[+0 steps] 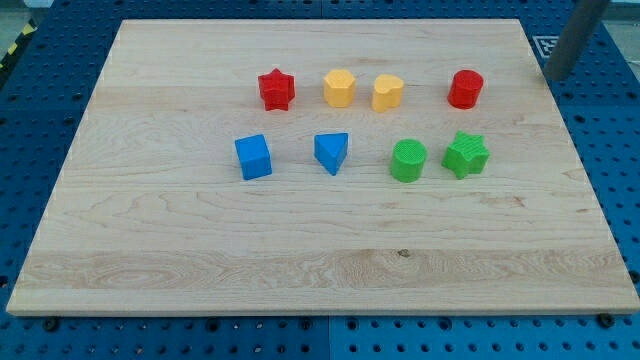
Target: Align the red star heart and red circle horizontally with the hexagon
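Note:
Four blocks stand in a row near the view's top: a red star (pixel 276 89), a yellow hexagon (pixel 339 88), a yellow heart (pixel 387 92) and a red circle (pixel 465 89). They sit at about the same height in the view. My rod enters at the view's top right, and my tip (pixel 556 78) is just off the board's right edge, well to the right of the red circle and touching no block.
A lower row holds a blue cube (pixel 253 157), a blue triangle (pixel 332 152), a green circle (pixel 408 161) and a green star (pixel 466 155). The wooden board (pixel 300 260) lies on a blue perforated table (pixel 610 120).

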You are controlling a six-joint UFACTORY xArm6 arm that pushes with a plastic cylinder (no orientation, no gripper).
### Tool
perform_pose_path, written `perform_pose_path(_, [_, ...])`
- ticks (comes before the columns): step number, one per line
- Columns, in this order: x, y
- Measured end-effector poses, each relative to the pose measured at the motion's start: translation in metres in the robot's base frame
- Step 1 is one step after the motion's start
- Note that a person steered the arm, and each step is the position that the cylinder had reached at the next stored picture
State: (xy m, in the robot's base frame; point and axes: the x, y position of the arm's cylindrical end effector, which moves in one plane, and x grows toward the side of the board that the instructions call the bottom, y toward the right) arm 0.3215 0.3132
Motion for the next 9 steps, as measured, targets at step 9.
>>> perform_pose_path(9, [0.04, -0.111])
